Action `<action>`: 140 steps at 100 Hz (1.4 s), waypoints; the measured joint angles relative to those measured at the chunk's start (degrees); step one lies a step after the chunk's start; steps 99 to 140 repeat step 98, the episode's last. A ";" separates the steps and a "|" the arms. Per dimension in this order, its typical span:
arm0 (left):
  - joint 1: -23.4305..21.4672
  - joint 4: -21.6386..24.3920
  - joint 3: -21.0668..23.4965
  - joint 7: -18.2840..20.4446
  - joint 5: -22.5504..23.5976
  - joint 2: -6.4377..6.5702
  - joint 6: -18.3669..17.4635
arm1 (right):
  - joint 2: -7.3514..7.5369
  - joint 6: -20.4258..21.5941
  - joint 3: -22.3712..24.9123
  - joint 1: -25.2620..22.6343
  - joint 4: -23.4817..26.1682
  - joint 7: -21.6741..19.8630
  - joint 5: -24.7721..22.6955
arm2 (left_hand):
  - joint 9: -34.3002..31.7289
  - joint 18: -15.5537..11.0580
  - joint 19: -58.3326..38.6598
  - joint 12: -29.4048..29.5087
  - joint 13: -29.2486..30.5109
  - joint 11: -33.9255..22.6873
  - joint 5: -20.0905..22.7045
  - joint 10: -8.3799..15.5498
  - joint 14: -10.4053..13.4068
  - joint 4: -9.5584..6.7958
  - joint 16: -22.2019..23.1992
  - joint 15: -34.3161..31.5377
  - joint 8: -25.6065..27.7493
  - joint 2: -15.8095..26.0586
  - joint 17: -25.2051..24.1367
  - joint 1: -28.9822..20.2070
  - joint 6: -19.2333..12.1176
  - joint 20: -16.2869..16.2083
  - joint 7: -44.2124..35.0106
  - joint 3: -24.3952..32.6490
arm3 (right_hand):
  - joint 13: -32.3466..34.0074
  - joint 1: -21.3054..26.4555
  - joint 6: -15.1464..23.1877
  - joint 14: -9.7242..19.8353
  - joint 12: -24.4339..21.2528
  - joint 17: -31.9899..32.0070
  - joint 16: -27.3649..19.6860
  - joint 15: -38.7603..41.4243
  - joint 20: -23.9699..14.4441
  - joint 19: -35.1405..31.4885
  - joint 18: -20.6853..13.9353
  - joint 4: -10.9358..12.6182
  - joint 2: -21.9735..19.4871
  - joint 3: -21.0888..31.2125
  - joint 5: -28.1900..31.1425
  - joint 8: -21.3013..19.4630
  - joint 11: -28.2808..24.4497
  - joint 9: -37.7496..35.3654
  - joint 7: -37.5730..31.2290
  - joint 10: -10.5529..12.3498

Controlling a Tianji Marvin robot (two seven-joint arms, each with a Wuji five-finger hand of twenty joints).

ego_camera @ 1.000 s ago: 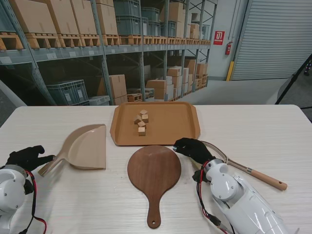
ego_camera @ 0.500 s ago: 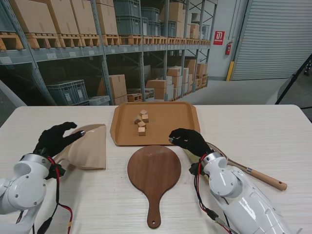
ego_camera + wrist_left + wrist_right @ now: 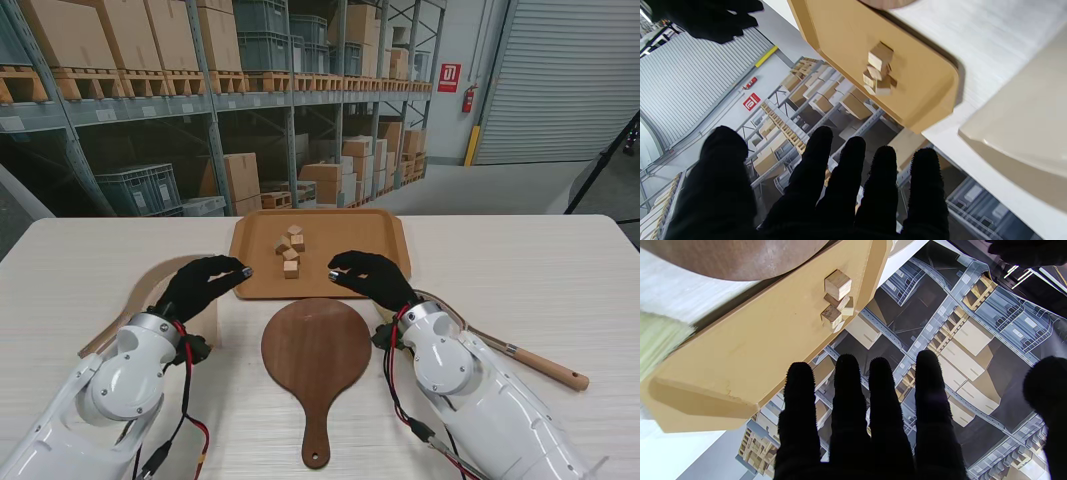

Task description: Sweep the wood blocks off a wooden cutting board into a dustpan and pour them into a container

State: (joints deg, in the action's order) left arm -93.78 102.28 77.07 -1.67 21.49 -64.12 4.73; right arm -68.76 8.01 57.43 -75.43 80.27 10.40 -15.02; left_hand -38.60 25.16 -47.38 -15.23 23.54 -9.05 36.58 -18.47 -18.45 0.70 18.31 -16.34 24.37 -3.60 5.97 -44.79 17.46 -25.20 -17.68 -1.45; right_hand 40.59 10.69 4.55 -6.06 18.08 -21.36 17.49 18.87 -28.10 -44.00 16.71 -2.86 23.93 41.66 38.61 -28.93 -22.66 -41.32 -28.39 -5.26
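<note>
Blocks (image 3: 290, 250) sit clustered on the tan tray (image 3: 380, 275), farther from me than the round cutting board (image 3: 316, 350), whose handle points toward me. Left hand (image 3: 205, 283) and right hand (image 3: 367, 277) hover with fingers spread, holding nothing. Dustpan (image 3: 150, 295) lies left, brush (image 3: 530, 362) right.

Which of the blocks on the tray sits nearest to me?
The block at the near end of the cluster on the tray. The other blocks all lie farther from me, bunched toward the tray's middle; this one sits closest to the near rim.
</note>
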 measured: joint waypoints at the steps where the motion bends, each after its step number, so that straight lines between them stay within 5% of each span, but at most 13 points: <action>1: 0.05 -0.11 -0.20 0.00 -0.29 -0.03 -0.05 | -0.01 0.00 -0.03 -0.01 0.00 -0.02 0.09 | 0.00 0.01 -0.09 0.00 0.00 0.05 0.19 -0.01 0.00 0.00 0.00 -0.06 0.00 0.00 0.27 0.00 0.00 0.00 0.00 0.00 | 0.00 0.00 0.00 0.00 -0.01 0.00 0.00 -0.01 0.00 0.01 0.00 0.00 0.00 -0.01 0.00 0.03 0.02 0.00 0.00 0.00; 36: 0.20 -3.25 -5.11 3.16 -5.38 -0.24 -1.39 | -0.08 0.06 -0.15 -0.82 -0.98 -1.99 1.57 | -3.10 0.57 -3.29 0.00 3.55 0.02 3.02 -0.02 0.00 0.00 -0.05 -3.02 0.00 0.00 2.93 0.00 0.07 0.00 -0.08 0.00 | 0.00 -0.63 0.00 -0.01 -0.13 0.01 0.00 -0.70 0.00 0.13 0.05 0.00 -1.33 -0.86 0.00 0.62 0.37 0.00 0.06 -0.01; 140: -1.86 -3.28 -4.41 1.48 -6.12 -0.89 1.06 | 0.12 0.05 0.58 -1.31 -0.85 -2.82 2.11 | -5.28 0.59 -5.14 0.03 3.55 0.22 4.26 -0.05 0.00 0.00 0.10 -4.91 0.00 0.67 3.27 0.00 0.07 -1.36 -0.51 0.00 | 0.00 -0.63 -0.01 -0.01 -0.15 0.01 0.00 -0.70 -0.57 0.70 0.09 0.00 -1.96 -1.45 0.00 0.75 0.38 0.00 0.06 -0.04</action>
